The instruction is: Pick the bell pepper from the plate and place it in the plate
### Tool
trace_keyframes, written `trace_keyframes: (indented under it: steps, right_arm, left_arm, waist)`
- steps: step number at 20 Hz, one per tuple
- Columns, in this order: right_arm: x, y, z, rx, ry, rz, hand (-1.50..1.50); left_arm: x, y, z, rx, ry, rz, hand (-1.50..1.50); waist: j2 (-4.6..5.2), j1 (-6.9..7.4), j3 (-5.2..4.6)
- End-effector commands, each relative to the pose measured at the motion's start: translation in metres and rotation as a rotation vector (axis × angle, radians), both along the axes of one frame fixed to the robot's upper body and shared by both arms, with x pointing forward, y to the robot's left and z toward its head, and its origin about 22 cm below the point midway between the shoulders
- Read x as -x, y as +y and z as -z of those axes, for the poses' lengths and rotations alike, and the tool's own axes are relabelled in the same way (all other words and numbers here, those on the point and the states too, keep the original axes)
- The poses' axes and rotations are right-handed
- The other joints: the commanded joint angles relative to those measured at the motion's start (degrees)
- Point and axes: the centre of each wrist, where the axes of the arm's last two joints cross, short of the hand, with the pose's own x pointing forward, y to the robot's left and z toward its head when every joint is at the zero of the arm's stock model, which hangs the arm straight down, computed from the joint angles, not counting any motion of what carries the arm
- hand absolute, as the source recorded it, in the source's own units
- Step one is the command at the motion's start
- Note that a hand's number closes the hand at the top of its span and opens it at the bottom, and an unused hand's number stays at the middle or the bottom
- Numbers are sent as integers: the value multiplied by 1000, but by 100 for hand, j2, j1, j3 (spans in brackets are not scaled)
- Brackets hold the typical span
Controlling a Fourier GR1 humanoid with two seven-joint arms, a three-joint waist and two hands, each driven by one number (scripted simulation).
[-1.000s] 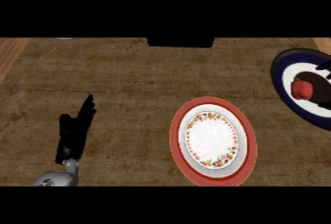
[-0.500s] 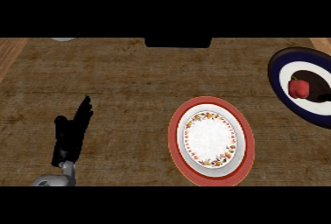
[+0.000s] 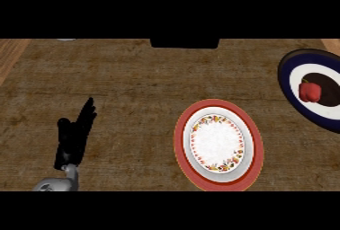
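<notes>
Left hand [image 3: 74, 137] sits at the near left of the counter, fingers straight and pointing away, holding nothing; it reads as parked clear of the working area, not as reaching. Right hand does not show in the head view.

Centre right: red-rimmed plate [image 3: 218, 144] with a white floral middle, nothing on it. Judged to be the plate the pepper came from, lying near, in easy reach.

Far right, cut by the frame edge: dark blue plate [image 3: 295, 72] with a white ring and dark centre. Bell pepper [image 3: 309, 91], red, rests on that centre, released. Pick and place already done; the pepper lies on the right hand's side, so that hand seems the likelier one to have made the pick.

Surface: brown woven-looking counter [image 3: 133, 81], paler wood strips at the far left and right corners. Dark rectangular object [image 3: 185, 43] at the far edge; cannot tell what it is.
</notes>
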Motion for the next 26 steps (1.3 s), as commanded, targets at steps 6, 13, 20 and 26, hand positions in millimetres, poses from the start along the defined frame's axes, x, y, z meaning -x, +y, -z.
trace_keyframes:
  steps: [6, 13, 20, 26]
  right_arm:
    - [24, -10, 26, -73, -67, -124, -150]
    - [27, -15, 22, -45, -44, -66, -150]
    - [21, -2, 38, 31, -31, -14, -150]
    - [38, -20, 32, 42, -37, 47, -150]
  left_arm:
    - [6, -8, 2, 5, 2, 9, 0]
    - [-7, -2, -7, 0, -20, 11, 0]
    - [9, -1, 3, -2, -12, 9, 0]
    - [5, -8, 3, 6, 1, 17, 0]
  waist:
    - [10, 47, 10]
    - [15, 30, 5]
    - [9, 59, 2]
    - [43, 103, 16]
